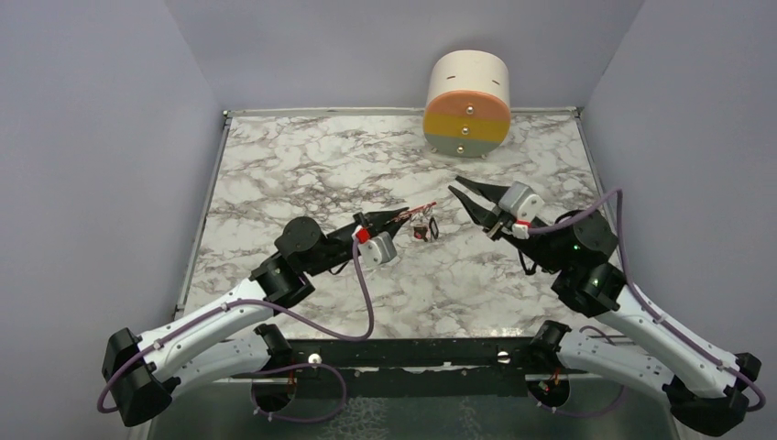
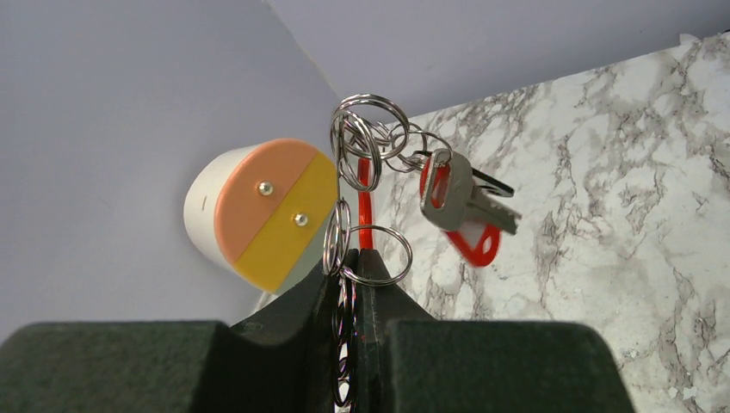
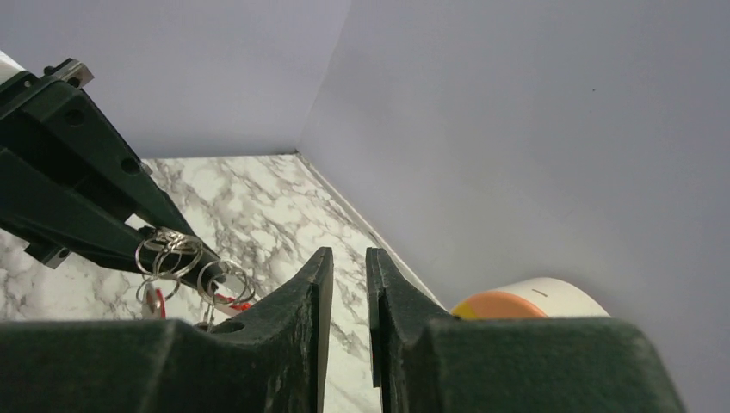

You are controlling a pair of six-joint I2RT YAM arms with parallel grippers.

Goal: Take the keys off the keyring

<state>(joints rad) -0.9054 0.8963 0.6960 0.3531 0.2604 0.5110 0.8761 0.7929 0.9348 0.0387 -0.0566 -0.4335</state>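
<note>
Two arms face each other over the middle of the marble table [image 1: 302, 165]. Left gripper [image 2: 357, 258] is clenched on the keyring [image 2: 349, 142], its fingertips pinching the linked silver rings, with a thin red piece running up between them. Keys [image 2: 460, 202] hang from the rings just past the tips, attached and not yet off, a grey one in front. Right gripper [image 3: 346, 258] stands near the bunch without touching it, its jaws parted by a narrow gap with nothing between them. A white cylinder [image 1: 467, 103] with a striped face sits at the far edge.
</note>
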